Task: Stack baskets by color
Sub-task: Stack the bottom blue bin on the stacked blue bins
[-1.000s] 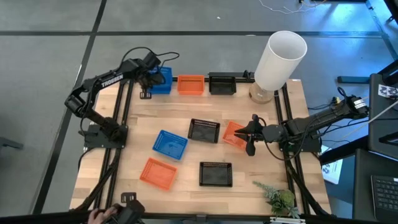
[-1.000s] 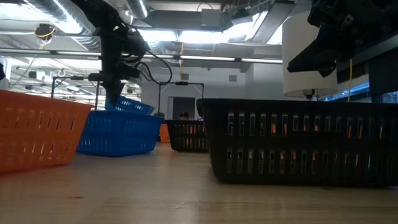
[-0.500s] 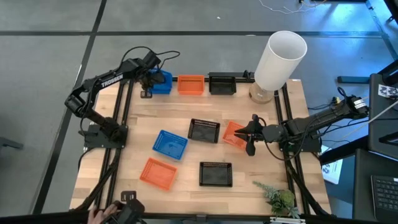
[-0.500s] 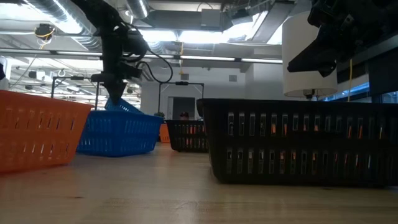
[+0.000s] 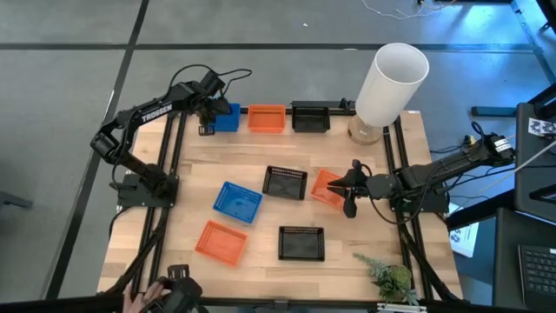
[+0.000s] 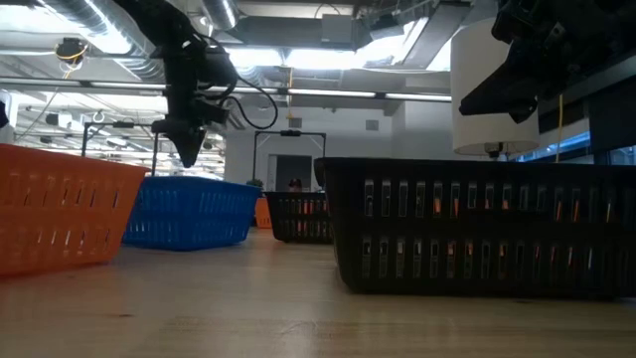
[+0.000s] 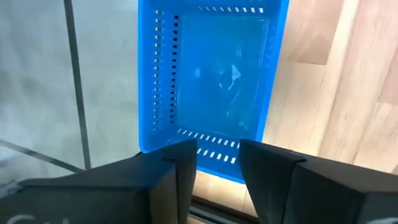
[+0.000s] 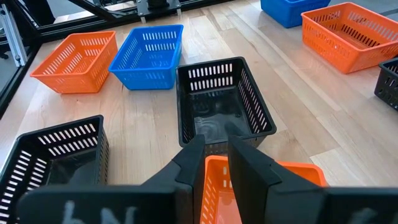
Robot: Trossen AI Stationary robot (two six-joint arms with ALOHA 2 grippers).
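Since a second ago our left claw (image 5: pixel 211 105) let go, fingers apart above the upper-left blue basket (image 5: pixel 228 117). Right claw (image 8: pixel 214 163) hovers over the orange basket (image 8: pixel 249 186). Light, stiff plastic; we'd grab rims.

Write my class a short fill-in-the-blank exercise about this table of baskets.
1. The left gripper hovers over a square plastic basket coloured ____.
2. The right gripper hovers over a basket coloured ____.
3. The tall white cylinder stands at the table's far ____ corner.

Missing words: blue; orange; right
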